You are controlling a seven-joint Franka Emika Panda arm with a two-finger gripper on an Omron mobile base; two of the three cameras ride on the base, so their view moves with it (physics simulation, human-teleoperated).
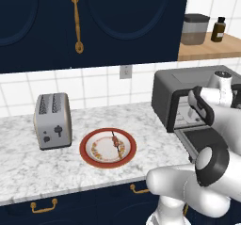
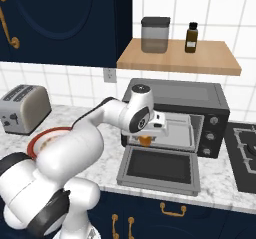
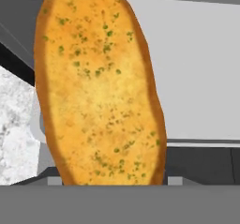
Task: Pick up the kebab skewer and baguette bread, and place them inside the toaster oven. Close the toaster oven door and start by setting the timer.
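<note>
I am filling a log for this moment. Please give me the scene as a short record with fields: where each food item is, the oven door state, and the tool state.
baguette bread: held in the tool, at the open front of the toaster oven
kebab skewer: lying on the red-rimmed plate
toaster oven door: open, folded down flat
tool: shut on the baguette bread
silver toaster: on the counter, left of the plate

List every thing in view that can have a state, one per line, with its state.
toaster oven door: open, folded down flat.
toaster oven: cavity open.
baguette bread: held in the gripper, at the oven mouth.
gripper: closed on the bread.
kebab skewer: lying on the plate.
silver toaster: slots empty.
upper cabinet: shut.
</note>
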